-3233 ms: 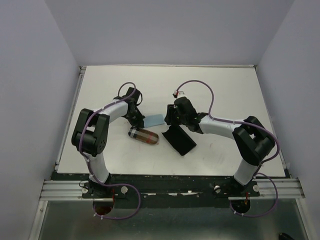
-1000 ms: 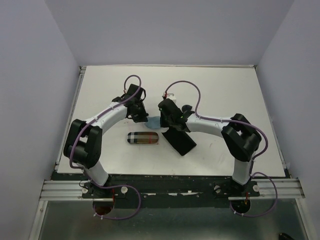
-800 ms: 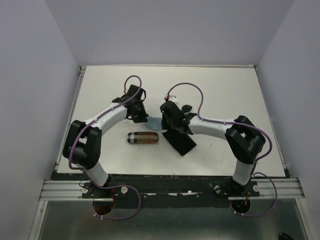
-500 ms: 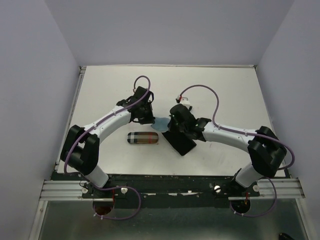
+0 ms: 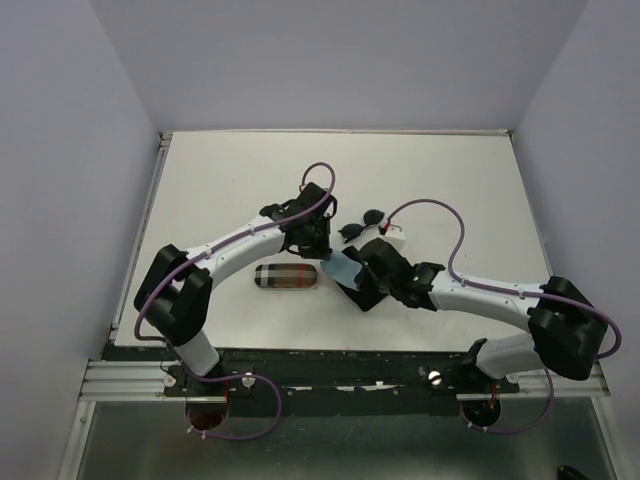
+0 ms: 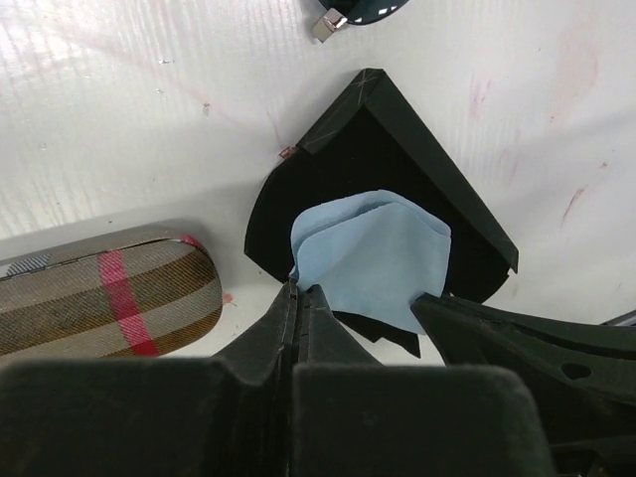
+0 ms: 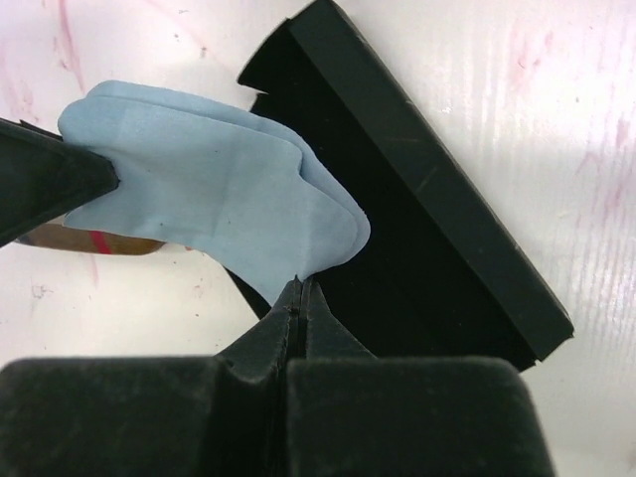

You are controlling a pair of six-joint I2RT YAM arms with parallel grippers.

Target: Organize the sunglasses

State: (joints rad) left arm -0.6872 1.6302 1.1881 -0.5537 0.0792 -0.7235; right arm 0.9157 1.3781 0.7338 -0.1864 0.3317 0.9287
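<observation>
- Left gripper (image 6: 298, 295): jaws pinch one edge of the blue cloth (image 6: 373, 260).
- Right gripper (image 7: 300, 290): jaws pinch its other edge, above the black case (image 7: 437, 258).
- Black sunglasses (image 5: 372, 215) lie beyond.

You see a soft matt blue cloth (image 6: 373, 258), a matt black case (image 6: 393, 149), a woven plaid case (image 6: 99, 298), and glossy-lensed sunglasses (image 6: 370, 8).

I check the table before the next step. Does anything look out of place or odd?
The blue cloth is held between the left pincer and the right pincer, both shut on its edges, above the black case. The black sunglasses lie loose on the table, outside any case.
</observation>
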